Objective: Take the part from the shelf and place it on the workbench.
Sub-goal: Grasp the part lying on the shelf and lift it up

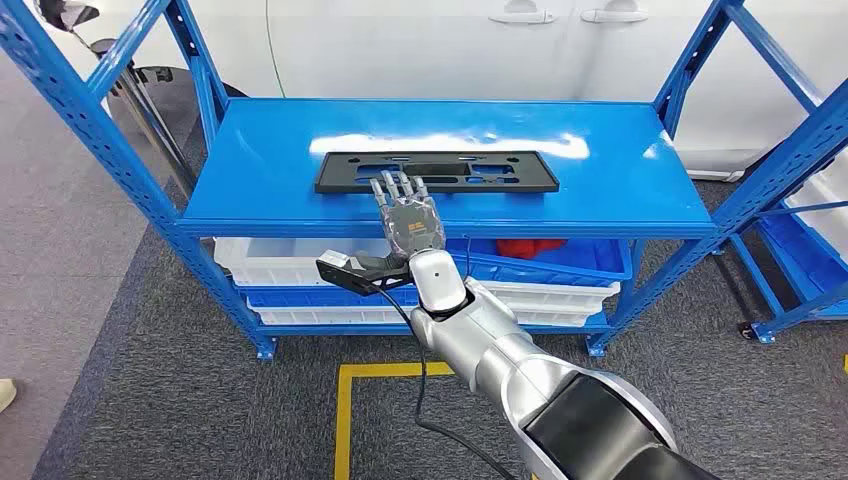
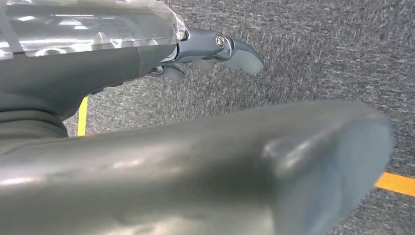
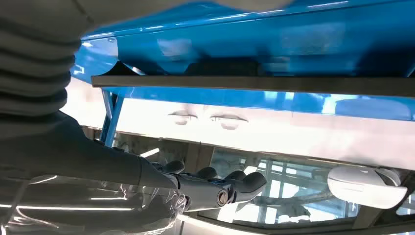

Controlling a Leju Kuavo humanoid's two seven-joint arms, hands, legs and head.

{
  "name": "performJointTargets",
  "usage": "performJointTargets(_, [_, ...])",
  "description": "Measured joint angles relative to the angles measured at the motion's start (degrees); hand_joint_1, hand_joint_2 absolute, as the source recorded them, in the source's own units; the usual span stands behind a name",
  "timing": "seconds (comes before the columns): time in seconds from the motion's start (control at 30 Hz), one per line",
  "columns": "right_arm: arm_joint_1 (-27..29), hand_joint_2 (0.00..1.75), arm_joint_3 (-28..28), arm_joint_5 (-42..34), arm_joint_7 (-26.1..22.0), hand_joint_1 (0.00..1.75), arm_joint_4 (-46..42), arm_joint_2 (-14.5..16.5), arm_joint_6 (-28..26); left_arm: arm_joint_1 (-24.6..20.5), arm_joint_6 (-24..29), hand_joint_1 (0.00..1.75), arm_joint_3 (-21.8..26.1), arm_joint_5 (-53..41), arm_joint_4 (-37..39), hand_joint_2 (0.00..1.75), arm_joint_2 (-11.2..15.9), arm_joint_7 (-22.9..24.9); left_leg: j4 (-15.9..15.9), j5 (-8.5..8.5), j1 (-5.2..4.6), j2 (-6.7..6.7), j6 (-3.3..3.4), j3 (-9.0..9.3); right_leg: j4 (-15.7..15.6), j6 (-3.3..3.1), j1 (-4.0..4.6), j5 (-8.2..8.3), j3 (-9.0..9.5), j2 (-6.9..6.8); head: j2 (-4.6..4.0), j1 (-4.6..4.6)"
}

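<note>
A flat black rectangular plastic part (image 1: 437, 171) with several long cut-out slots lies on the top blue metal shelf board (image 1: 620, 160) of a blue steel rack, its long side running left to right, a little nearer the front edge than the back. In the right wrist view the same part shows edge-on as a thin dark strip (image 3: 254, 82) against the blue board.

The right hand (image 1: 408, 215) reaches forward from a silver arm over the front edge of the shelf. Its fingers are straight and slightly spread, holding nothing, and their tips (image 1: 397, 184) lie over the near edge of the part, left of its middle; whether they actually touch it I cannot tell. In the right wrist view the dark fingers (image 3: 215, 188) extend side by side with nothing between them.

The left hand (image 2: 215, 51) hangs over grey carpet (image 2: 318, 44), its fingers loosely bent and holding nothing; whether it counts as closed I cannot tell from this close, partly blocked view.

Below the top board, white plastic bins (image 1: 290, 265) sit on the lower level, with a blue bin and something red (image 1: 530, 246) in it toward the right. A white car body (image 1: 420, 40) stands behind the rack. Yellow floor tape (image 1: 345, 420) marks the carpet in front, and another blue rack (image 1: 800, 200) stands to the right.
</note>
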Motion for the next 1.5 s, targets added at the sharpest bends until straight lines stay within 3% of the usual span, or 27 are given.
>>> performJointTargets(0.07, [0.1,0.00,-0.1,0.2,0.0,0.00,0.0,-0.1,0.0,0.0,0.0,0.00,0.0,0.0,0.0,0.00,0.0,0.0,0.0,-0.02,-0.01,-0.03,0.01,0.04,0.6,-0.07,0.00,0.58,-0.56,0.00,0.00,0.00])
performJointTargets(0.1, [0.2,0.00,-0.2,0.3,0.0,0.00,0.0,-0.1,-0.1,0.0,0.0,0.00,0.0,0.0,0.0,0.00,0.0,0.0,0.0,-0.05,-0.03,-0.07,0.01,0.11,0.0,-0.20,0.01,1.67,-0.50,0.00,0.00,0.00])
performJointTargets(0.2, [0.1,0.00,-0.4,0.5,-0.1,0.00,-0.1,-0.1,-0.3,0.0,0.1,0.00,0.0,0.0,0.0,0.00,0.0,0.0,0.0,-0.24,-0.19,-0.22,-0.25,0.43,-11.1,-1.19,0.29,7.56,4.42,0.01,0.01,0.00])
performJointTargets(0.23, [0.1,0.00,-0.5,0.6,-0.1,0.00,-0.1,-0.1,-0.4,0.0,0.1,0.00,0.0,0.0,0.0,0.00,-0.1,0.0,0.0,-0.30,-0.26,-0.23,-0.46,0.44,-14.0,-1.49,0.45,8.55,5.74,0.00,0.00,0.00])
performJointTargets(0.3, [0.1,0.00,-0.7,1.0,-0.1,0.00,-0.2,-0.2,-0.6,0.0,0.2,0.00,0.0,0.0,0.0,0.00,-0.1,-0.1,-0.1,-0.34,-0.30,-0.22,-1.01,0.42,-15.8,-1.83,0.78,8.62,6.48,0.04,0.01,0.00])
performJointTargets(0.37, [0.1,0.87,-0.9,1.4,-0.1,0.00,-0.2,-0.2,-0.6,0.0,0.3,0.00,0.0,-0.1,0.0,0.00,-0.1,-0.2,-0.2,-0.49,-0.24,-0.17,-1.65,0.56,-16.4,-2.26,0.61,8.88,6.74,0.10,0.01,0.00])
performJointTargets(0.43, [-0.1,1.75,-1.1,1.5,-0.1,0.00,-0.2,-0.2,-0.4,-0.1,0.3,0.00,0.0,-0.2,0.1,0.00,-0.1,-0.3,2.3,-2.20,-0.24,-0.09,-2.10,-0.42,-17.2,-2.79,0.23,9.19,7.27,0.01,-0.01,-0.01])
performJointTargets(0.5, [-0.2,1.75,-1.2,1.6,-0.2,0.00,-0.2,-0.2,-0.2,-0.2,0.3,0.00,0.0,-0.2,0.1,0.00,-0.1,-0.4,9.1,-5.61,-0.13,-0.04,-2.37,-3.59,-17.4,-3.11,0.19,9.18,7.52,-0.07,0.00,-0.01])
performJointTargets(0.57, [0.0,0.87,-1.3,1.8,-0.1,0.00,-0.2,-0.2,-0.1,-0.1,0.2,0.00,0.0,-0.2,0.1,0.00,-0.1,-0.4,14.9,-7.38,-0.09,-0.04,-2.64,-6.55,-17.3,-3.24,0.27,9.02,7.58,-0.07,0.01,0.00])
performJointTargets(0.6, [0.1,0.44,-1.4,2.1,0.0,0.00,-0.2,-0.2,-0.2,-0.1,0.1,0.00,0.0,-0.2,0.1,0.00,-0.1,-0.4,15.1,-6.66,-0.08,-0.03,-2.72,-6.73,-17.3,-3.21,0.27,8.92,7.64,-0.04,0.01,0.00])
performJointTargets(0.63, [0.2,0.00,-1.4,2.4,0.2,0.00,-0.2,-0.2,-0.5,-0.1,0.1,0.00,0.0,-0.2,0.1,0.00,0.0,-0.4,12.8,-4.89,-0.07,-0.01,-2.72,-5.75,-17.2,-3.13,0.26,8.75,7.76,0.01,0.01,-0.01])
performJointTargets(0.7, [0.2,0.00,-1.7,2.8,0.6,0.00,-0.2,-0.2,-1.1,-0.1,-0.1,0.00,0.0,-0.2,0.1,0.00,0.0,-0.4,5.1,-1.09,-0.12,0.11,-2.49,-2.02,-16.8,-2.74,0.33,8.21,8.02,0.08,0.00,-0.01])
performJointTargets(0.77, [0.1,0.00,-2.1,2.9,0.8,0.00,-0.2,-0.2,-1.7,-0.2,-0.1,0.00,0.0,-0.2,0.1,0.00,0.0,-0.4,0.4,-0.02,-0.32,0.12,-1.94,0.24,-16.4,-2.24,0.54,7.84,7.95,0.13,0.00,-0.01])
performJointTargets(0.9, [0.2,0.00,-2.7,3.5,1.4,0.00,-0.2,-0.2,-2.2,-0.1,-0.4,0.00,0.0,-0.1,0.1,0.00,0.0,-0.4,-0.5,-0.58,-0.25,-0.01,-0.34,0.82,-14.9,-0.96,0.55,7.48,7.44,0.13,0.00,-0.01])
performJointTargets(0.97, [0.2,0.00,-2.9,3.6,1.7,0.00,-0.2,-0.2,-2.6,-0.1,-0.5,0.00,0.0,-0.1,0.1,0.00,0.0,-0.5,-0.6,-0.70,-0.16,-0.03,0.16,1.26,-10.3,-0.45,0.33,5.33,5.12,0.09,0.00,0.00])
performJointTargets(1.03, [0.5,0.00,-3.2,3.7,1.7,0.00,-0.2,-0.3,-2.7,-0.2,-0.5,0.00,0.0,-0.1,0.1,0.00,0.0,-0.5,-0.6,-1.00,-0.21,-0.03,0.41,1.54,-2.8,-0.10,0.16,2.41,0.73,0.08,0.00,0.00])
performJointTargets(1.07, [0.7,0.00,-3.4,3.7,1.7,0.00,-0.2,-0.4,-2.8,-0.1,-0.5,0.00,0.0,-0.1,0.1,0.00,0.0,-0.5,-0.6,-1.20,-0.24,-0.05,0.45,1.77,-0.2,-0.01,0.10,1.82,-1.06,0.08,-0.01,0.00])
performJointTargets(1.1, [0.9,0.00,-3.6,3.7,1.7,0.00,-0.2,-0.5,-2.8,-0.1,-0.5,0.00,0.0,-0.1,0.1,0.00,0.0,-0.5,-0.6,-1.46,-0.25,-0.09,0.43,2.10,0.5,-0.04,0.06,2.36,-1.94,0.08,0.00,0.00])
performJointTargets(1.13, [1.0,0.00,-3.7,3.7,1.7,0.00,-0.2,-0.5,-2.8,-0.1,-0.4,0.00,0.0,-0.1,0.1,0.00,0.0,-0.5,-0.6,-1.76,-0.25,-0.14,0.36,2.55,-1.2,-0.17,0.06,4.09,-1.60,0.08,-0.01,0.00])
performJointTargets(1.2, [1.0,0.00,-3.9,3.7,1.7,0.00,-0.2,-0.6,-2.7,-0.1,-0.4,0.00,0.0,-0.2,0.1,0.00,-0.1,-0.5,-0.6,-2.53,-0.25,-0.20,0.10,3.62,-9.2,-0.75,0.21,9.14,1.45,0.09,0.00,0.01])
performJointTargets(1.27, [0.9,0.87,-4.2,3.6,1.7,0.00,-0.2,-0.6,-2.7,-0.2,-0.3,0.00,0.0,-0.3,0.1,0.00,-0.1,-0.5,-0.8,-3.13,-0.26,-0.20,-0.42,4.21,-15.2,-1.47,0.69,11.14,3.74,0.07,0.00,0.01])
performJointTargets(1.33, [0.9,1.75,-4.5,3.5,1.7,0.00,-0.2,-0.7,-2.7,-0.2,-0.2,0.00,0.0,-0.3,0.1,0.00,-0.2,-0.5,-0.8,-3.31,-0.34,-0.18,-1.15,4.57,-16.5,-2.20,1.05,10.68,4.23,0.08,0.01,0.02])
performJointTargets(1.43, [0.7,1.75,-4.8,3.7,1.8,0.00,-0.2,-0.8,-2.6,-0.3,0.0,0.00,0.0,-0.4,0.1,0.00,-0.2,-0.5,1.6,-4.11,-0.33,-0.07,-1.98,4.00,-17.3,-3.05,0.60,10.74,5.78,0.10,0.01,0.01])
performJointTargets(1.5, [0.6,1.75,-4.9,4.3,2.1,0.00,-0.3,-0.8,-2.5,-0.4,0.1,0.00,0.0,-0.5,0.1,0.00,-0.2,-0.5,8.1,-6.26,-0.22,-0.03,-2.46,0.45,-17.6,-3.47,0.50,10.34,6.63,0.08,0.01,0.00])
